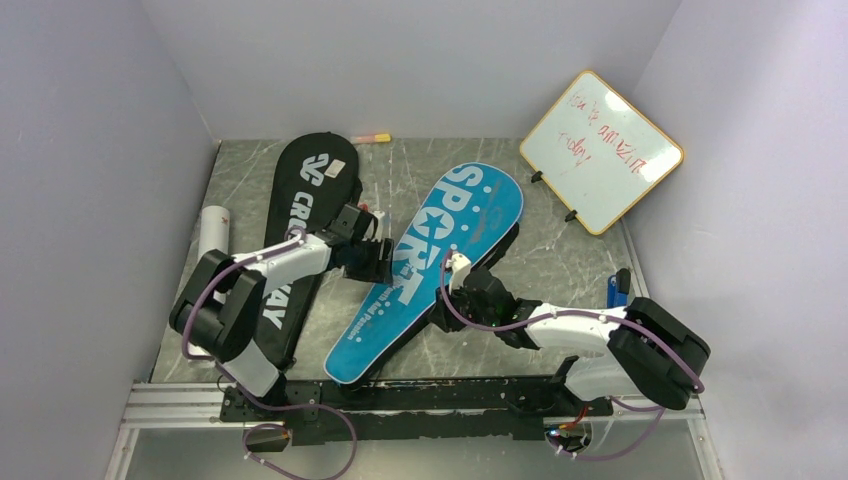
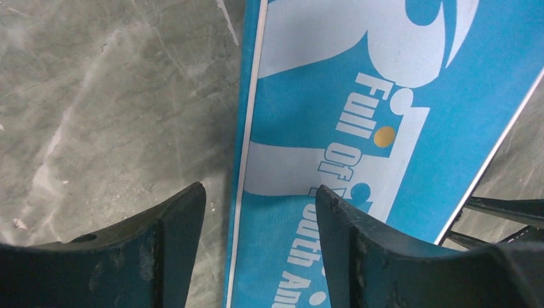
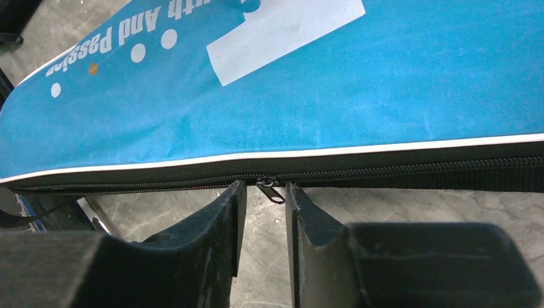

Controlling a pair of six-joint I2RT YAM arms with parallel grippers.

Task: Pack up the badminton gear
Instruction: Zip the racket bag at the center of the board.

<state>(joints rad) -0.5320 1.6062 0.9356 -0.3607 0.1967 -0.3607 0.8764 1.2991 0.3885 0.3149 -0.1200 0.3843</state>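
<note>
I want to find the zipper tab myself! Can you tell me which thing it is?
Find the blue bag lying slantwise on the table. Follow the black zipper strip on its side to the right gripper. The pull is the small dark metal tab dangling before the gap between its fingers, the only thing hanging off that strip.

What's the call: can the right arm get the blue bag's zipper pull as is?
Probably yes. The right gripper has a finger on each side of the zipper pull on the blue bag, at its side edge, with nothing in between. The jaws stand slightly apart, not pinching it yet.
</note>
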